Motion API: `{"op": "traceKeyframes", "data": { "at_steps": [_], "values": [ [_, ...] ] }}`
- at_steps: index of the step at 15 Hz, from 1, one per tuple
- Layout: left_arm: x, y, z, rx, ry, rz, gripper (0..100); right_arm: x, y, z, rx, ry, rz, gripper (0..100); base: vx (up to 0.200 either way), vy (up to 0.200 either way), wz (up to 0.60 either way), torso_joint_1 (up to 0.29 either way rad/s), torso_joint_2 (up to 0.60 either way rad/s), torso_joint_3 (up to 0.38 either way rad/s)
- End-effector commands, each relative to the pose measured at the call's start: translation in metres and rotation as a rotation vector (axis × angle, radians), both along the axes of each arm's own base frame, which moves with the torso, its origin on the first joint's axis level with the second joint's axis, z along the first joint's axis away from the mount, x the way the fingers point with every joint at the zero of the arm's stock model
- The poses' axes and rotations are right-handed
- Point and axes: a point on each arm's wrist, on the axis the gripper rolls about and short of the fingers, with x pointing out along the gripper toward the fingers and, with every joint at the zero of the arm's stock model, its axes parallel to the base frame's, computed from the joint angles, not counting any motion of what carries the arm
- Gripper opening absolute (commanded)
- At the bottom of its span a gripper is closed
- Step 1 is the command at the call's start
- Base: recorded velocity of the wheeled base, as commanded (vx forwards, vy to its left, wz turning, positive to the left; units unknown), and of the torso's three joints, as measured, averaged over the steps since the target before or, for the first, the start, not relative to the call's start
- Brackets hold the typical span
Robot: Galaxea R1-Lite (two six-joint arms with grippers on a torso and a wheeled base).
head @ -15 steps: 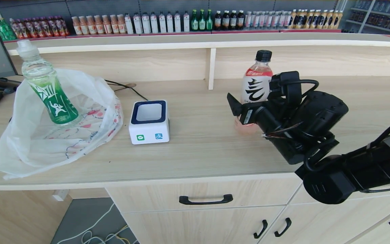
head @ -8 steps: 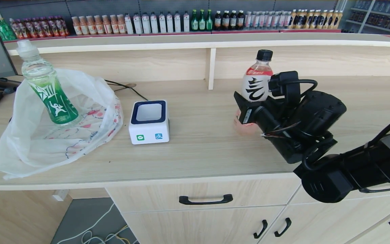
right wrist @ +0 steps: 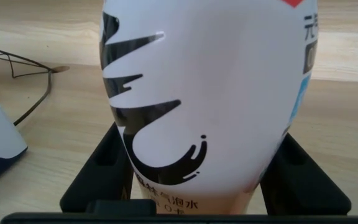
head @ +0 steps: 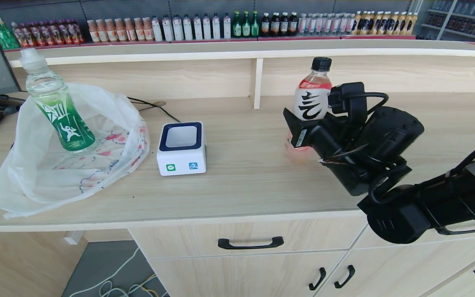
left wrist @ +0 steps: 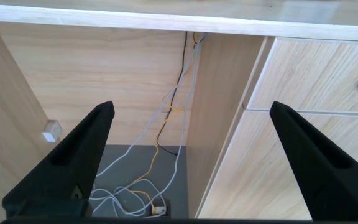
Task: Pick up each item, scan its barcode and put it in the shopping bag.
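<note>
Bottle (head: 312,99) well apart from scanner (head: 182,148), back from surface (head: 245,181) edge. Right tool (head: 305,130) clamped on bottle; left tool (left wrist: 190,106) spread wide.

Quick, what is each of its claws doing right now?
Left gripper: open, holding nothing.
Right gripper: closed on the pink bottle.

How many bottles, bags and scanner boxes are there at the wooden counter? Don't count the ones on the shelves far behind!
Bottles: 2, the green bottle and the pink bottle in the right gripper
Shopping bag: 1
Scanner box: 1
Total: 4
</note>
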Motion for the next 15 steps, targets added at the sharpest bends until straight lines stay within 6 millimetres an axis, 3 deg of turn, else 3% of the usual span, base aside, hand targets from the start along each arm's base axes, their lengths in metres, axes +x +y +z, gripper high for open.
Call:
{"op": "traceKeyframes", "data": {
  "at_steps": [1, 5, 9, 15],
  "values": [
    [0.000, 0.000, 0.000, 0.000, -0.001, 0.001, 100, -0.004, -0.001, 0.008, 0.010, -0.023, 0.009, 0, 0.000, 0.000, 0.00, 0.000, 0.00, 0.000],
    [0.000, 0.000, 0.000, 0.000, -0.001, 0.001, 100, -0.017, -0.001, 0.017, 0.016, -0.033, 0.028, 0, 0.000, 0.000, 0.00, 0.000, 0.00, 0.000],
    [0.000, 0.000, 0.000, 0.000, -0.001, 0.001, 100, -0.050, -0.015, 0.024, -0.026, -0.038, 0.029, 0, 0.000, 0.000, 0.00, 0.000, 0.00, 0.000],
    [0.000, 0.000, 0.000, 0.000, -0.001, 0.001, 100, -0.143, -0.073, 0.021, -0.090, -0.033, 0.021, 0, 0.000, 0.000, 0.00, 0.000, 0.00, 0.000]
  ]
}}
